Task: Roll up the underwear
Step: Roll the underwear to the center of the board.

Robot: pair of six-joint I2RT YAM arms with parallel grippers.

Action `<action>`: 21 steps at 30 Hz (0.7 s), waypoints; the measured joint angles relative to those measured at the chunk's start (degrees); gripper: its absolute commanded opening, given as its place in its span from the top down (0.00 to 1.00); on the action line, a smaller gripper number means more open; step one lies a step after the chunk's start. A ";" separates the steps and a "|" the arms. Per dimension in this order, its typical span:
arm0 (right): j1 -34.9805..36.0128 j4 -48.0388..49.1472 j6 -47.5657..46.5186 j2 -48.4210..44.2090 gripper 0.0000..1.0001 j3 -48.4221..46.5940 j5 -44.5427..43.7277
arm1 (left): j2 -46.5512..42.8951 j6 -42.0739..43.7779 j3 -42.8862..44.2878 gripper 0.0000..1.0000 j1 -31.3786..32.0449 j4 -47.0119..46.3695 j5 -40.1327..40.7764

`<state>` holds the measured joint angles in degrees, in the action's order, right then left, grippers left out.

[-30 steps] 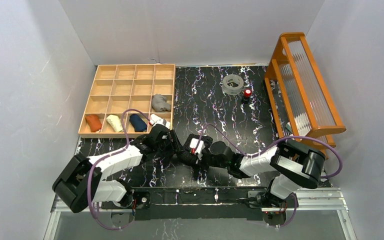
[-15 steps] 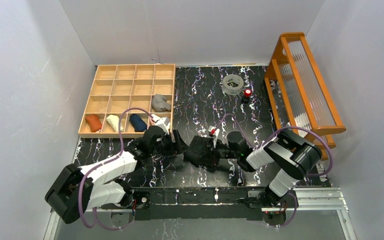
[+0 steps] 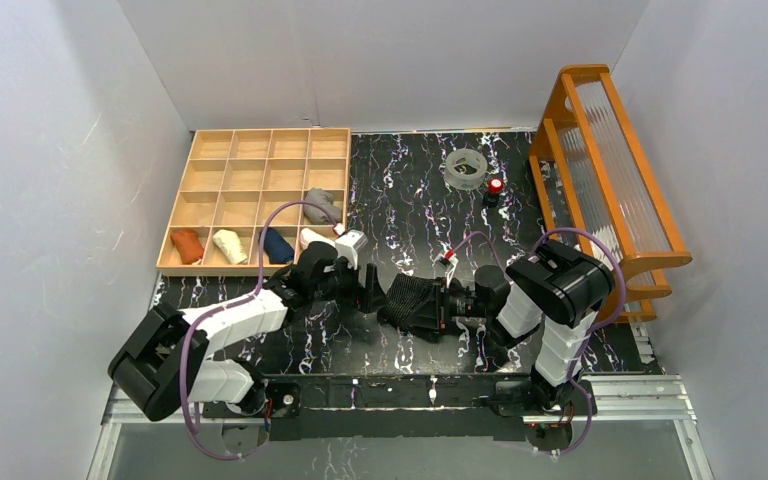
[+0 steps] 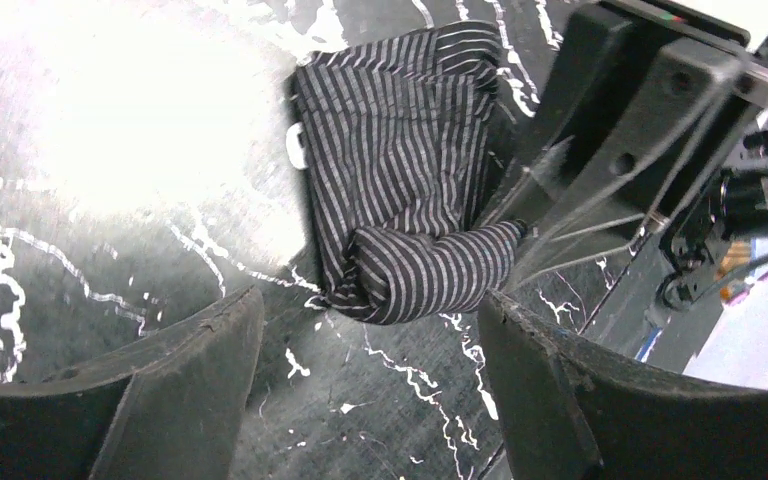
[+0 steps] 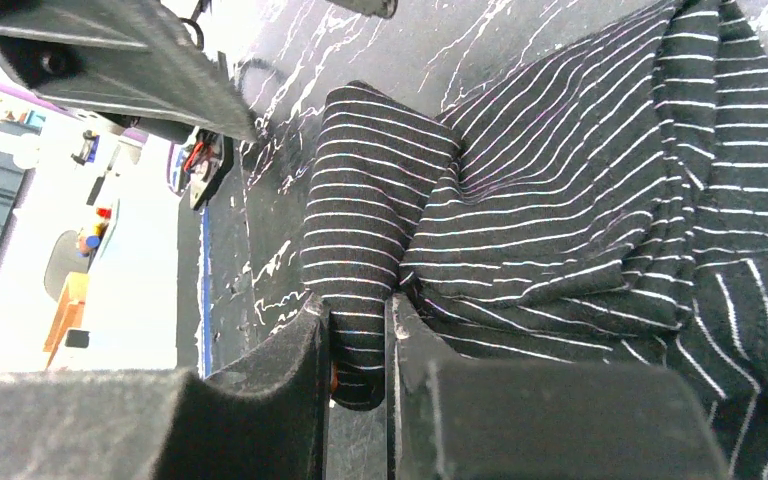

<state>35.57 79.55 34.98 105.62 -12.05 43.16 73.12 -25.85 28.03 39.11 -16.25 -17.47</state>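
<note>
The striped underwear (image 3: 412,299) lies bunched on the table (image 3: 410,210) near its front edge, between the arms, with the right end effector (image 5: 358,325) pinching one fold and the left end effector (image 4: 370,340) spread wide just beside it.
</note>
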 measured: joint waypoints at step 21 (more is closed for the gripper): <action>-1.27 -5.88 -2.86 -2.99 0.88 -0.50 1.84 | 8.44 60.19 11.21 0.23 4.98 13.03 -18.25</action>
<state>34.30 73.67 32.12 102.63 -12.56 44.99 81.56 34.35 39.24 44.10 -3.22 -35.73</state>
